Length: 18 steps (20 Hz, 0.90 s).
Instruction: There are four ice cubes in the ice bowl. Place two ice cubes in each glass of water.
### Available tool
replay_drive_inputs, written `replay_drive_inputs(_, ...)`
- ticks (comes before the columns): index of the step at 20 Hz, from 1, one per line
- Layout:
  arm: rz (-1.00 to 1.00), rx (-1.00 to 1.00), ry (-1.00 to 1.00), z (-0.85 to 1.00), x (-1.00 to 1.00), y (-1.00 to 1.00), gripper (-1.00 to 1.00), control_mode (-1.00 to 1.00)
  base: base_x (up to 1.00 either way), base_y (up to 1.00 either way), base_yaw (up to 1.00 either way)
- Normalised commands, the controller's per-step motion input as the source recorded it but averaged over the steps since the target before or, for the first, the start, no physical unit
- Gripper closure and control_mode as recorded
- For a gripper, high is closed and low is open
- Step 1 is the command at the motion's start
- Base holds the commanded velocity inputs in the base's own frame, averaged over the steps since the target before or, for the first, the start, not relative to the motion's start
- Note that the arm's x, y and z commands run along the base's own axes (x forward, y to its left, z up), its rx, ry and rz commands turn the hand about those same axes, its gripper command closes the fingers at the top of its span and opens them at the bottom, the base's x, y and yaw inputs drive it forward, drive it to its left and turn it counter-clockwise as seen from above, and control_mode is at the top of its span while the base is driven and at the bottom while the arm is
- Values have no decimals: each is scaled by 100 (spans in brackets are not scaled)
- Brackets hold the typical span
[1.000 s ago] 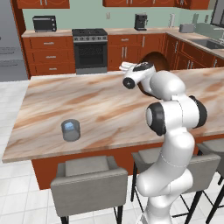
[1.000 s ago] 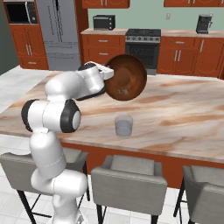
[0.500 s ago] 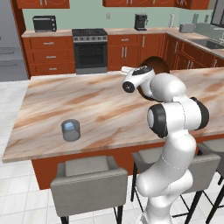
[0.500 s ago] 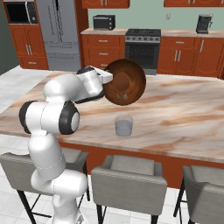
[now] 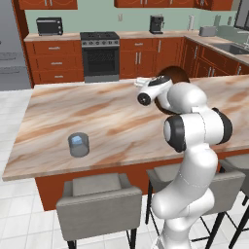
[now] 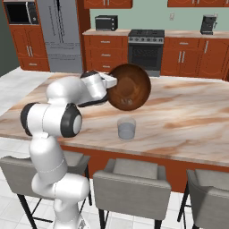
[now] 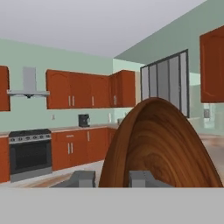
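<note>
While the arm reaches out over the marble counter [image 6: 188, 120], a grey glass of water [image 6: 127, 129] stands near the counter's front edge, with something pale blue showing inside it in the left base view. Well to the right of and behind that glass, the gripper [image 7: 113, 178] is closed narrowly on the rim of the dark brown ice bowl [image 6: 129, 86], one finger on each side of the rim. It holds the bowl off the counter, tipped steeply on edge, its hollow facing the right base camera. Whether ice cubes remain inside cannot be told.
</note>
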Motion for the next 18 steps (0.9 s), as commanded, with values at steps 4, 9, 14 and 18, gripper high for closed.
replay_drive_inputs(4, 0, 0, 0, -26, 0, -11, 100, -100, 0, 0, 0)
replay_drive_inputs(9, 0, 0, 0, -23, 0, 0, 100, -100, 0, 0, 0)
replay_drive_inputs(14, 0, 0, 0, -20, 0, 0, 100, -100, 0, 0, 0)
replay_drive_inputs(18, 0, 0, 0, -18, 0, -5, 100, -100, 0, 0, 0)
